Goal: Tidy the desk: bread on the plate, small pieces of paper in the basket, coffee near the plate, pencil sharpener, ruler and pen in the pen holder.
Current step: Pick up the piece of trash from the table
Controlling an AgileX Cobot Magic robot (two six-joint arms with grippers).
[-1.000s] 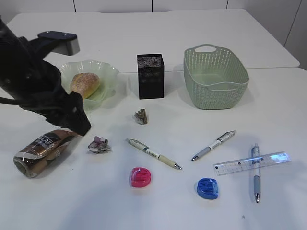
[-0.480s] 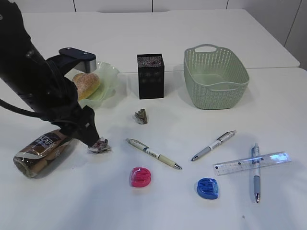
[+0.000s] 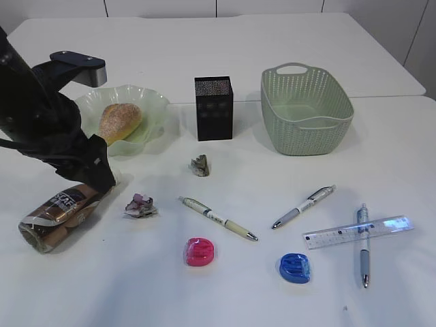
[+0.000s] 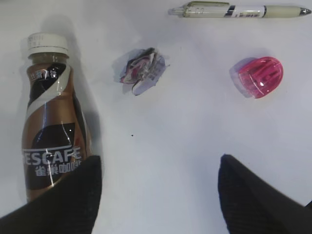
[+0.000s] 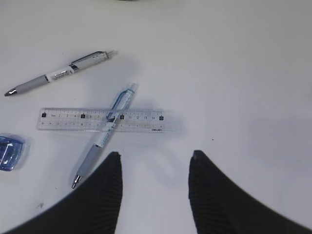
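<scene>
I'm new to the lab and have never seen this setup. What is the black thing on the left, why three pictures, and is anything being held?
The black shape is one of the robot's two arms. One picture looks down at the desk from in front; the other two come from cameras on each wrist, looking past the gripper fingers.

The left gripper hangs open and empty over the lying coffee bottle, with a crumpled paper scrap, a pink pencil sharpener and a beige pen nearby. The right gripper is also open and empty, above a clear ruler with a blue pen lying across it.

Further back, the bread sits in the pale green plate, beside the black pen holder and the green basket.
</scene>
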